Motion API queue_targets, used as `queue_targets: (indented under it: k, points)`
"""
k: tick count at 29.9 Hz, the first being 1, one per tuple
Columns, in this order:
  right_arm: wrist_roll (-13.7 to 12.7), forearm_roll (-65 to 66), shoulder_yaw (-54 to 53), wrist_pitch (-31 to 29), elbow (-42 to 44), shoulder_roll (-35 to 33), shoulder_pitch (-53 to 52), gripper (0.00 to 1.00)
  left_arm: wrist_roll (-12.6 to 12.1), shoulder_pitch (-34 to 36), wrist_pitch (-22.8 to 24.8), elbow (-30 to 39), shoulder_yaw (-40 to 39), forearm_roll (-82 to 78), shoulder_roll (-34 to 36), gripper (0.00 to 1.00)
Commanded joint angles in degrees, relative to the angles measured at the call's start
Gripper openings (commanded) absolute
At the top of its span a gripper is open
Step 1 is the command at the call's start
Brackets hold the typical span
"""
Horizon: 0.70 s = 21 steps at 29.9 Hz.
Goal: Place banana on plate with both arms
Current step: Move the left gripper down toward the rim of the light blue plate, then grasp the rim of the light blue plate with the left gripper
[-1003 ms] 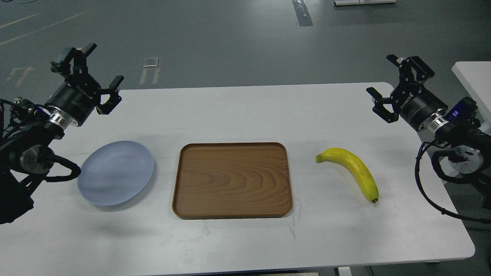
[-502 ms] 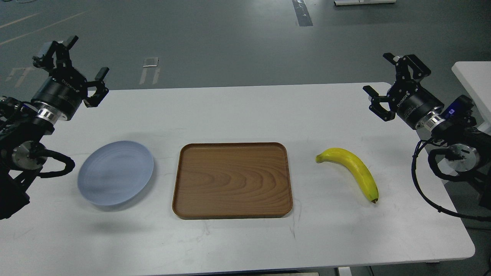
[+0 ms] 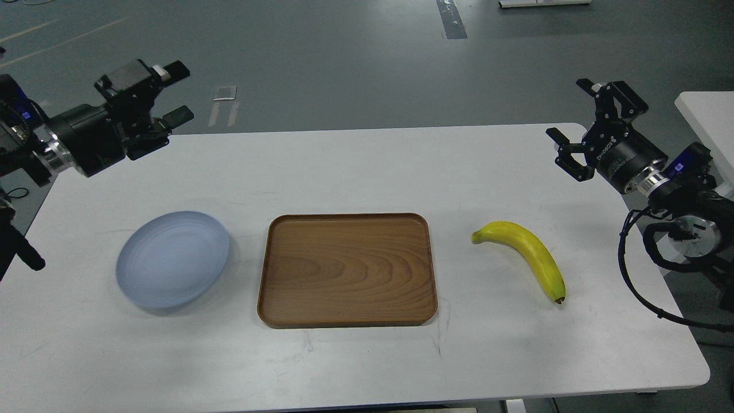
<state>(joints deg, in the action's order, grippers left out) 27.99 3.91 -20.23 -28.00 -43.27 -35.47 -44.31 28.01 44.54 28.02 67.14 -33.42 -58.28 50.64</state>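
The yellow banana (image 3: 526, 254) lies on the white table right of centre, greenish stem end to the left, dark tip towards the front right. The pale blue-grey plate (image 3: 172, 259) sits empty on the left side of the table. My left gripper (image 3: 175, 96) is open and empty, up at the far left above the table's back edge, well behind the plate. My right gripper (image 3: 570, 112) is open and empty, at the far right near the table's back corner, well behind the banana.
A brown wooden tray (image 3: 347, 269) lies empty in the middle of the table (image 3: 367, 367), between plate and banana. A second white table (image 3: 711, 115) stands at the far right edge. Grey floor lies beyond the table's back edge.
My left arm has swung up and turned, so its gripper now points right, higher and further right than before. My right gripper has barely shifted. Banana, plate and tray have not moved.
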Motion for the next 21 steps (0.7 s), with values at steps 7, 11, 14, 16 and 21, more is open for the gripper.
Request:
queue_targets:
  k: [7, 11, 14, 16, 21]
  points:
    - [0.01, 0.04, 0.10, 0.00, 0.12, 0.05, 0.27, 1.00, -0.01, -1.04, -1.90, -2.61, 6.76, -41.20, 1.47, 1.00]
    - [0.01, 0.04, 0.01, 0.00, 0.12, -0.22, 0.27, 1.00, -0.01, -1.13, -7.44, -8.07, 12.85, -40.34, 0.86, 1.00]
    - [0.01, 0.04, -0.16, 0.00, -0.06, -0.22, 0.18, 1.00, -0.01, -1.74, -11.31, -13.61, 16.71, -37.97, 0.25, 1.00]
    - [0.01, 0.04, -0.16, 0.00, -0.06, -0.30, 0.27, 1.00, -0.01, -2.18, -12.54, -15.63, 18.74, -35.95, 0.07, 1.00]
    - [0.01, 0.04, -0.16, 0.00, 0.03, -0.22, 0.36, 1.00, -0.01, -2.79, -12.90, -21.43, 20.84, -35.59, -1.59, 1.00]
